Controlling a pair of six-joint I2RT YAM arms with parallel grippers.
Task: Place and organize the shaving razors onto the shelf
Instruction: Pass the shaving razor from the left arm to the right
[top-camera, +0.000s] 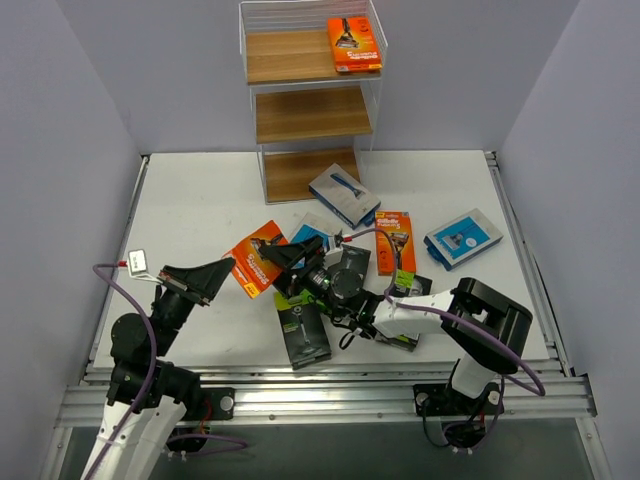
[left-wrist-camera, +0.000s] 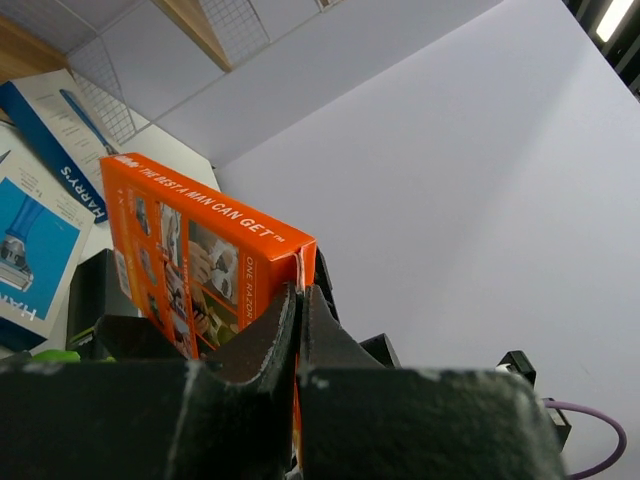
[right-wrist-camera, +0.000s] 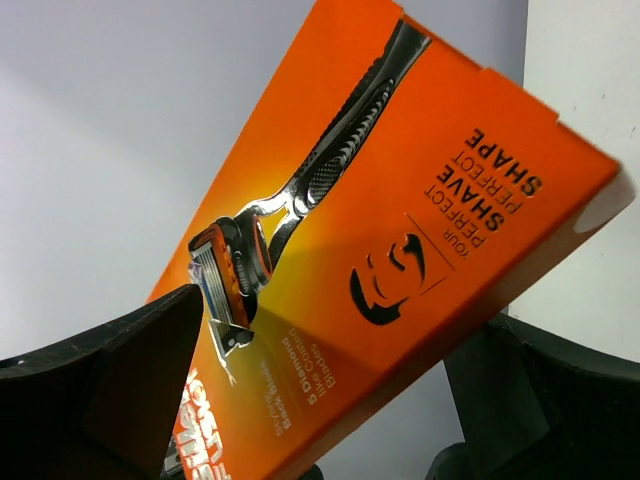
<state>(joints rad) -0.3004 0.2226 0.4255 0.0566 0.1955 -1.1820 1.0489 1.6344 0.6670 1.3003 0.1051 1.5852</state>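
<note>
Packs of razors lie loose across the middle of your table (top-camera: 200, 200). One orange razor pack (top-camera: 262, 258) is held tilted at about 9 o'clock from the table's centre in the top view.

Your left end effector (top-camera: 228, 266) grips that pack from its 9 o'clock side. In the left wrist view the end effector (left-wrist-camera: 298, 295) has its fingers pressed together, with only the thin end flap of the pack (left-wrist-camera: 200, 270) between them.

Your right end effector (top-camera: 290, 258) is at the pack's 3 o'clock side. In the right wrist view it (right-wrist-camera: 335, 320) is spread wide, one finger at each lower corner of the pack's printed face (right-wrist-camera: 400, 230). You cannot tell whether either finger touches the pack.

The shelf (top-camera: 290, 115) stands at 12 o'clock against the back wall. A second orange pack (top-camera: 354, 45) lies flat on its top tier, inside the wire rails at the 3 o'clock end.

A blue-and-white pack (top-camera: 343, 193) lies on the table just in front of the bottom tier. A third orange pack (top-camera: 395, 240) lies near the table's centre, and a blue pack (top-camera: 462, 238) lies further out toward 3 o'clock. A black pack (top-camera: 302, 330) with a lime-green top lies at 6 o'clock, beside your right arm's wrist.
</note>
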